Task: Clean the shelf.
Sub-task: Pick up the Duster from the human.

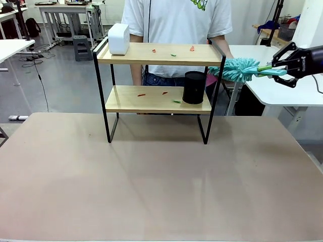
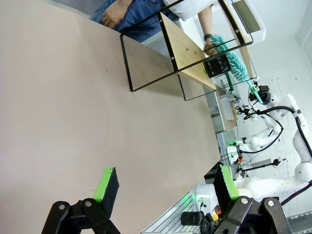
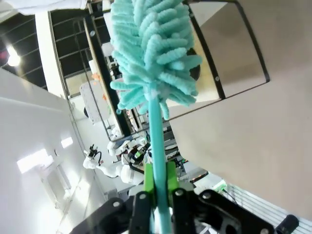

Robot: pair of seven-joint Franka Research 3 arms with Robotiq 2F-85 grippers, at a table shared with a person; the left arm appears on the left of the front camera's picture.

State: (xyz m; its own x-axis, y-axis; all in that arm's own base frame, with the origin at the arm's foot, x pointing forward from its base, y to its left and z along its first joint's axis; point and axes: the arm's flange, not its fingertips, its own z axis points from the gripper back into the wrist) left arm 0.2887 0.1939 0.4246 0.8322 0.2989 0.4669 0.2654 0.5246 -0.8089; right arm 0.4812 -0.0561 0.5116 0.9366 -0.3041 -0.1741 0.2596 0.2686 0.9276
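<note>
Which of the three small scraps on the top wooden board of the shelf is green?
The middle scrap on the light wooden top board; the left scrap and right scrap are red.

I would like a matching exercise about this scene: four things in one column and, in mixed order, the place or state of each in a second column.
Things
1. white box
2. black cylinder
3. teal duster
4. left tool

Places or states
A. on the shelf's lower board, right end
B. open, above the table
C. on the shelf's upper board, left end
D. clamped in the right tool

Pairs: 1-C, 2-A, 3-D, 4-B
</note>
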